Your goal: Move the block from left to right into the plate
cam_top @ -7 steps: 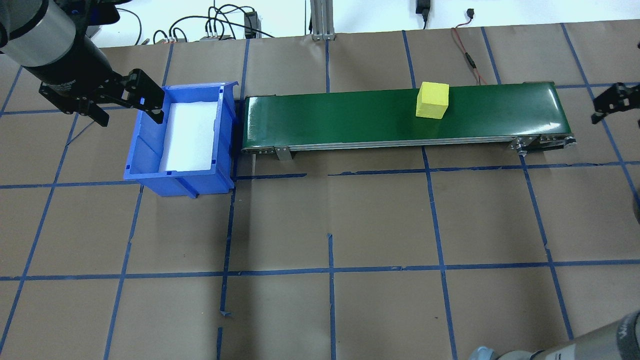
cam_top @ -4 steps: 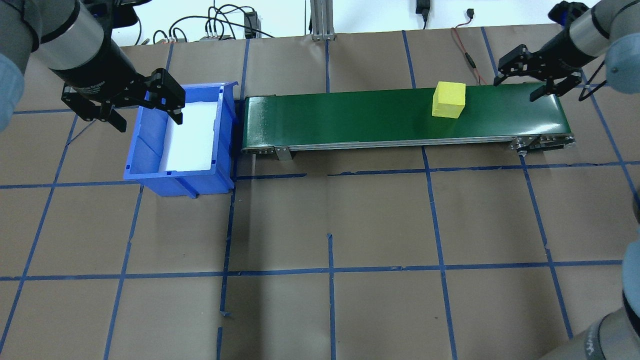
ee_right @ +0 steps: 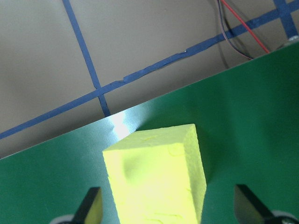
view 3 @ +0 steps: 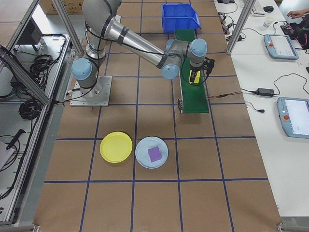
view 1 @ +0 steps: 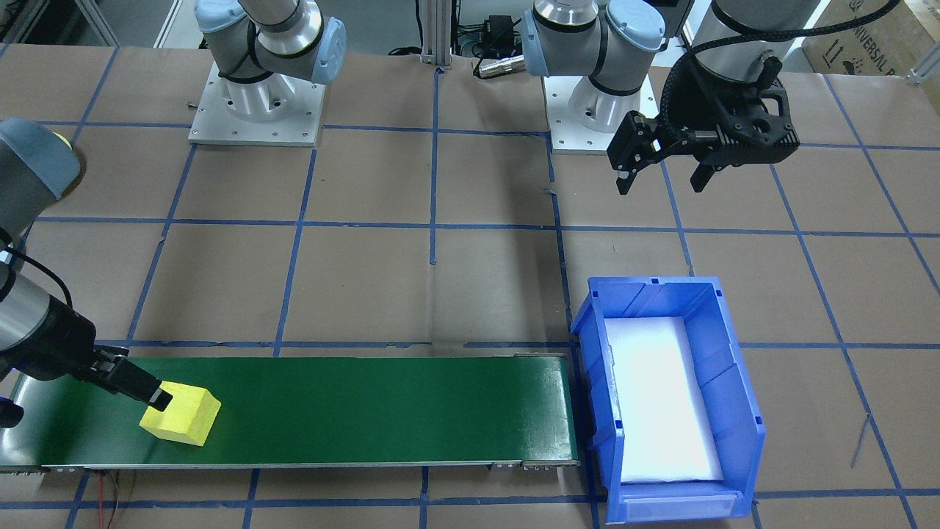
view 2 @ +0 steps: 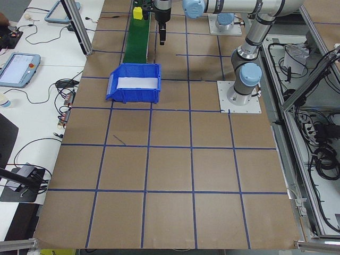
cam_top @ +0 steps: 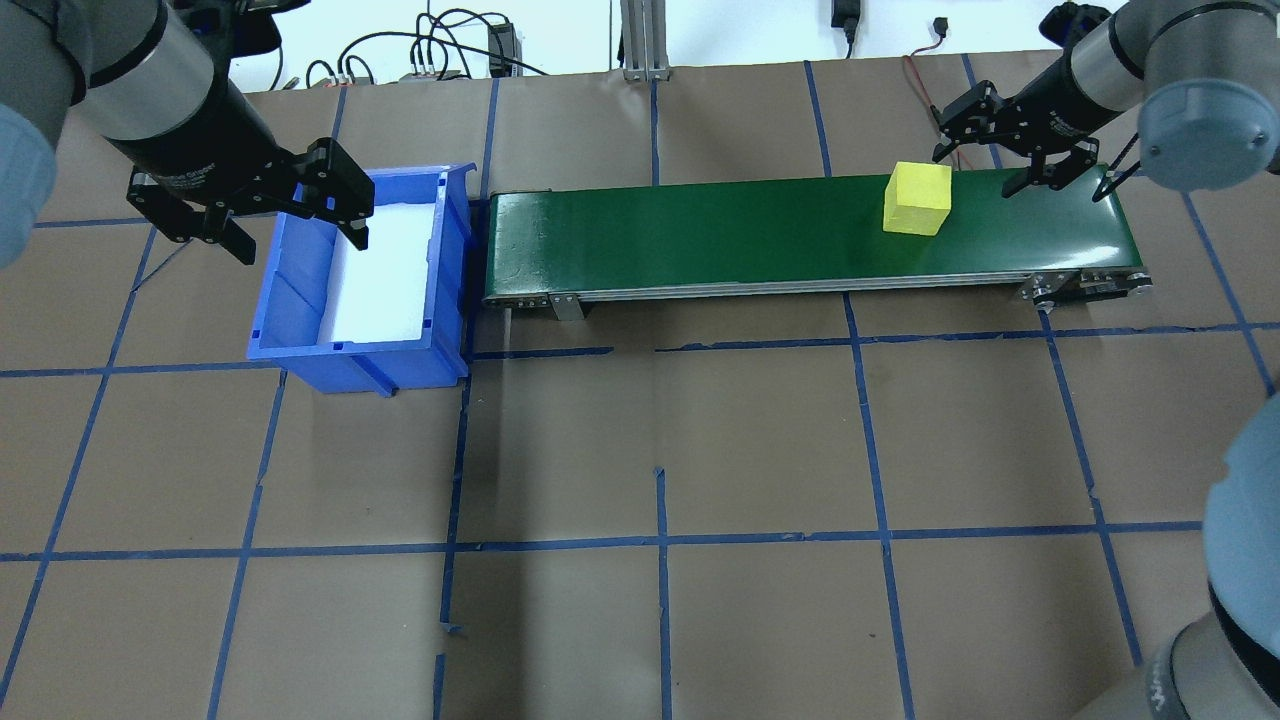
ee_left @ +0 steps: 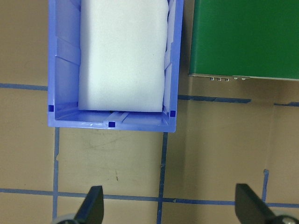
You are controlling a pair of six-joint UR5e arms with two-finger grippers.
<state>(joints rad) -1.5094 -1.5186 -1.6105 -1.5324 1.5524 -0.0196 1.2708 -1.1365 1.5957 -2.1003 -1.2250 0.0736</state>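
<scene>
A yellow block (cam_top: 917, 198) rides the green conveyor belt (cam_top: 700, 235) near its right end; it also shows in the front view as the block (view 1: 181, 413). My right gripper (cam_top: 983, 166) hangs open just beyond it. In the right wrist view the block (ee_right: 156, 179) lies below and between the spread fingers (ee_right: 91, 207). My left gripper (cam_top: 300, 240) is open and holds nothing, up in the air by the blue bin (cam_top: 300, 345). The yellow plate (view 3: 116, 147) lies on the table in the exterior right view, well away from the belt.
The blue bin (view 1: 734, 382) with a white foam pad stands at the belt's left end. A pale blue plate (view 3: 151, 152) holding a purple block lies beside the yellow plate. A red cable (cam_top: 935, 110) runs behind the belt's right end.
The block has travelled to the right along the belt. My right arm has swung in from the right edge to hover by the block. The left gripper has shifted slightly toward the bin.
</scene>
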